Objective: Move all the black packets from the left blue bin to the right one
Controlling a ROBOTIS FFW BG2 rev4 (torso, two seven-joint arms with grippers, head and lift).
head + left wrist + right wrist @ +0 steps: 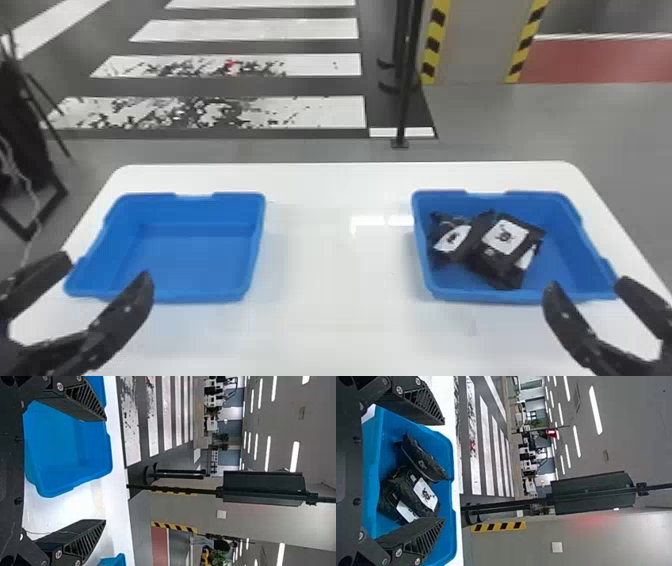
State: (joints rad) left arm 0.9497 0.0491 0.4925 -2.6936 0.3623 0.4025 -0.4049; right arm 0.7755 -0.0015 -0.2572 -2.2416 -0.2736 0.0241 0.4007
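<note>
Transfer looks done, AFAICT: the packets (505, 237) (at least 3, overlap hides the exact no.) are in the R bin (500, 296), and the L bin (200, 296) shows bare blue floor w/ no packet on it. So the step in hand is prob. just the finish. Next move calls for no more picking, only holding clear or backing both arms off w/o catching a rim.

R bin: packets lie in an overlapping heap, mostly toward the bin's left side & middle, w/ floor showing on its right. One w/ a white label sits on top, tilted; another leans by the left wall (label partly in view); a third is partly under the top one. All look to be within the walls, so no re-seating needed IMO.

L gripper (107, 267) is by the L bin's near edge, fingers spread, nothing between them. R gripper (587, 284) is by the R bin's near right corner, fingers also apart & holding nothing (packets lie beyond them). Both bins stand on the white table (330, 280), well apart. Main risk now: a fingertip nudging a bin on the way out.
</note>
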